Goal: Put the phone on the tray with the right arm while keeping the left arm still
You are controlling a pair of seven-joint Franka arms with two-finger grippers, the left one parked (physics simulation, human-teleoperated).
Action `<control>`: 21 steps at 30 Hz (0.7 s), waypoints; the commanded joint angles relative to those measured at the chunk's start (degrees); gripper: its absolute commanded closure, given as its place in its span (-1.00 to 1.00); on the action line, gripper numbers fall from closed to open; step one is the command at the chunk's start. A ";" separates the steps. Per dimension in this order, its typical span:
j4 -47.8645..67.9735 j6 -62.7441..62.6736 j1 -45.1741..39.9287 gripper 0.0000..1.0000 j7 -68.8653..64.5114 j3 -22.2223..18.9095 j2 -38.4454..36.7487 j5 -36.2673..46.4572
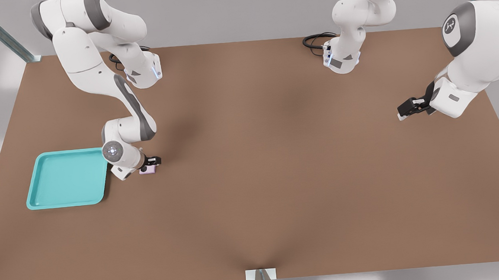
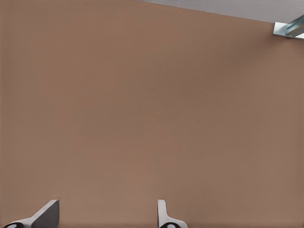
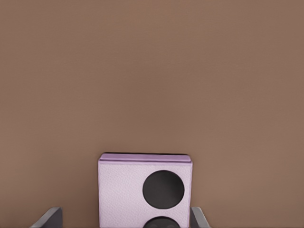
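While the right arm is bent down low: its gripper (image 1: 151,164) sits right at the phone (image 1: 148,170) on the brown table (image 1: 278,177).
Phone spot: the little pink phone lies on the table, just beside the tray (image 1: 43,170) on the front view's right, not on it yet.
Pincer: in the right wrist view the phone (image 3: 145,192) sits between two grey fingertips (image 3: 48,218), one on each side. Only the right finger looks close to the phone's side, with a wide gap on the left side. They do not squeeze it yet.
Tray: the blue-green tray has nothing in it that I can see.
Slip risk: if the fingers only pinch a thin edge of the phone, I think it could slide out when lifted, since it looks smooth and flat.
Drop risk: a fall onto the table would leave the phone off the tray.
Rim risk: the tray has a low raised edge. If the phone is carried too low, it could bump that edge and push the tray away.
Tilt risk: put down half on the edge, the phone may sit crooked.
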 commanded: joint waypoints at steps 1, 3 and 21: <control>0.00 2.20 -0.05 -1.00 -1.97 0.00 0.39 0.02; 0.00 2.20 -0.14 -1.00 -1.97 -0.08 0.48 0.02; 0.52 3.96 -1.01 -1.00 -1.18 -0.61 2.77 0.55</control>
